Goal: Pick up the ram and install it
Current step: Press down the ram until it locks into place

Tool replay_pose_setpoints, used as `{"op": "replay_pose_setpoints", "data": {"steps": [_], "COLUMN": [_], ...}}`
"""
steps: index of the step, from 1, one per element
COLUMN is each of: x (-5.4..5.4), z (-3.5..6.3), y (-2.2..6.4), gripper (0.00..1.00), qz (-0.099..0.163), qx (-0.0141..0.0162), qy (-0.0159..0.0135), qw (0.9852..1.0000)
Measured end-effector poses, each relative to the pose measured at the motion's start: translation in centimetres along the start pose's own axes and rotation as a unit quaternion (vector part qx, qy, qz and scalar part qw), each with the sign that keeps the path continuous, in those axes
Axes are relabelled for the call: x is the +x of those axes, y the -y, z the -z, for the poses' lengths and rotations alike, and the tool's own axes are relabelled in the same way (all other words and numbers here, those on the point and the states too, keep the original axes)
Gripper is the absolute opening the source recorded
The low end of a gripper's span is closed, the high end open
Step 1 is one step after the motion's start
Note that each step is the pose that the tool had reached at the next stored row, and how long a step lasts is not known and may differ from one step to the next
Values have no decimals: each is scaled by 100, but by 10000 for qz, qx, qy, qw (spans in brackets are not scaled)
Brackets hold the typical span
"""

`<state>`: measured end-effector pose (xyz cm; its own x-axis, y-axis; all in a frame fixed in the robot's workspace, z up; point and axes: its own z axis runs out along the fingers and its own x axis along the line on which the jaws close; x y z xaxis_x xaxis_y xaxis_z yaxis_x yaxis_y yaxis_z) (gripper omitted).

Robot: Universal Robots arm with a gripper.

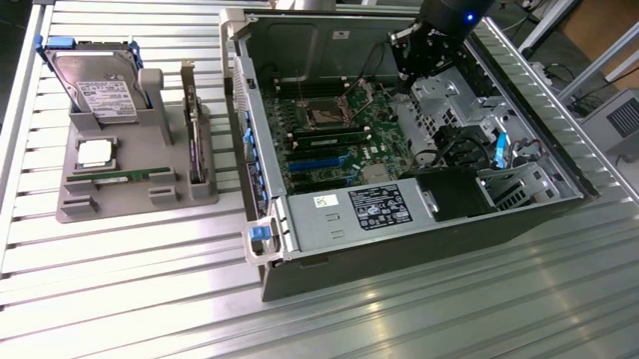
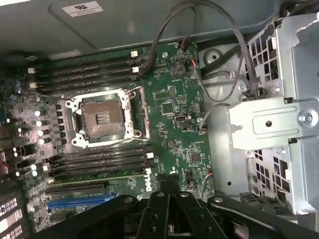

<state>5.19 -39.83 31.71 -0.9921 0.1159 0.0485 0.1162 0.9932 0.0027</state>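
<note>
The ram (image 1: 122,178) is a thin green stick standing on edge in the second groove from the front of a grey holder (image 1: 85,209), at the exterior view's left, outside the computer case. My gripper (image 1: 417,73) hangs over the far side of the open case (image 1: 399,247), well away from the ram. In the wrist view my gripper (image 2: 169,183) is shut with nothing between its black fingers (image 2: 158,209), above the green motherboard (image 2: 179,99). Black memory slots (image 2: 99,162) run on both sides of the open processor socket (image 2: 102,118).
The holder also carries a hard drive (image 1: 95,86), a square silver processor (image 1: 95,153) and an expansion card standing on edge (image 1: 193,123). Inside the case are a power supply (image 1: 364,209), a metal drive cage (image 2: 279,124) and loose cables (image 2: 239,50).
</note>
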Motion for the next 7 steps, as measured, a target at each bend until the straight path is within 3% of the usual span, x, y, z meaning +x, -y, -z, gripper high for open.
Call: {"op": "replay_pose_setpoints", "data": {"steps": [2,4,7], "x": [0,0,-3], "z": [0,0,0], "y": [0,0,0], "gripper": [10,10,10], "qz": [433,825,874], "qx": [21,40,43], "qy": [-1,-2,-2], "qw": [9991,9966,9962]}}
